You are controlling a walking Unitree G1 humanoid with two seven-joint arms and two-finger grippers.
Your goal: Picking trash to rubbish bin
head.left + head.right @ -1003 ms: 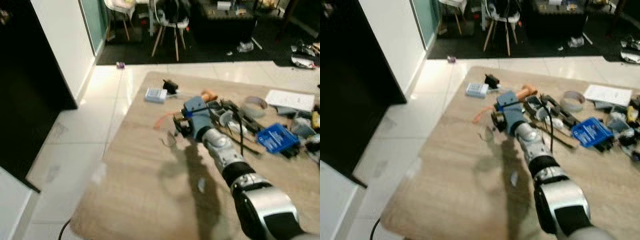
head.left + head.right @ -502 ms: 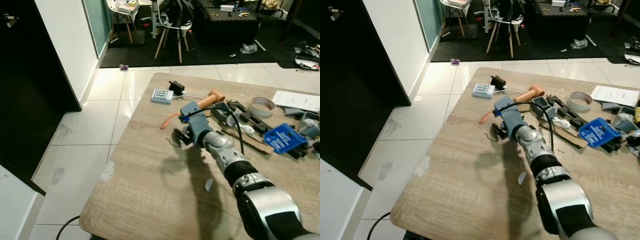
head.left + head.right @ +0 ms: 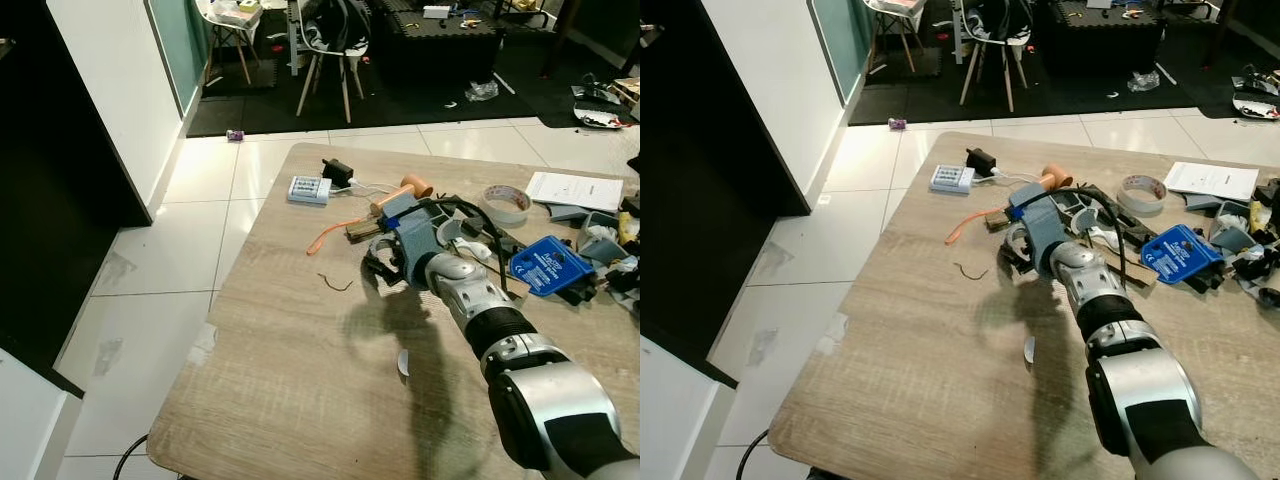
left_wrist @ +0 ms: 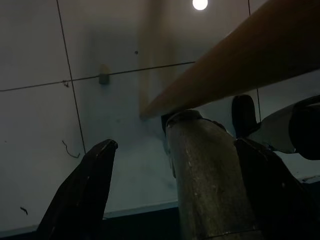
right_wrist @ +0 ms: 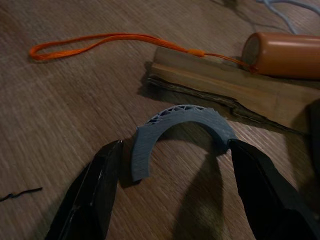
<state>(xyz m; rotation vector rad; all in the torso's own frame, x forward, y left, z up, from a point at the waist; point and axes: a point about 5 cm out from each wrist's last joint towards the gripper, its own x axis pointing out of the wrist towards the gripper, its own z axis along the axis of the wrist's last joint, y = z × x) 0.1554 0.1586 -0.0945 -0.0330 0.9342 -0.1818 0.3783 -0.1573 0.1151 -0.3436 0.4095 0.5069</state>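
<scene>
While the right arm reached out over the wooden table [image 3: 300,400], its right gripper [image 5: 170,200] hung low above the top with both black fingers [image 5: 90,200] spread wide and nothing between them. In the right wrist view a blue arc [image 5: 175,125] of ribbed plastic lay flat on the wood just ahead of the fingertips, its ends close to each finger; whether they touched could not be told. Beyond the arc lay a wood strip [image 5: 225,90], and at its far end an orange cylinder [image 5: 282,55] with an orange cord [image 5: 100,42] looping away across the table.

From the head, the gripper sat near the table's middle. A thin dark wire [image 3: 335,283] lay at its 9 o'clock, well apart. At about 11 o'clock, near the table's far edge, were a small white charger [image 3: 309,189] and a black plug [image 3: 337,171]. At 2 to 3 o'clock lay a tape roll [image 3: 506,203], a blue box [image 3: 550,268] and a white paper [image 3: 575,188]. A small pale scrap [image 3: 402,362] lay at 6 o'clock, beside the forearm.

The left gripper [image 4: 175,195] hung below the table in dim light over floor tiles, its fingers held apart and holding nothing.
</scene>
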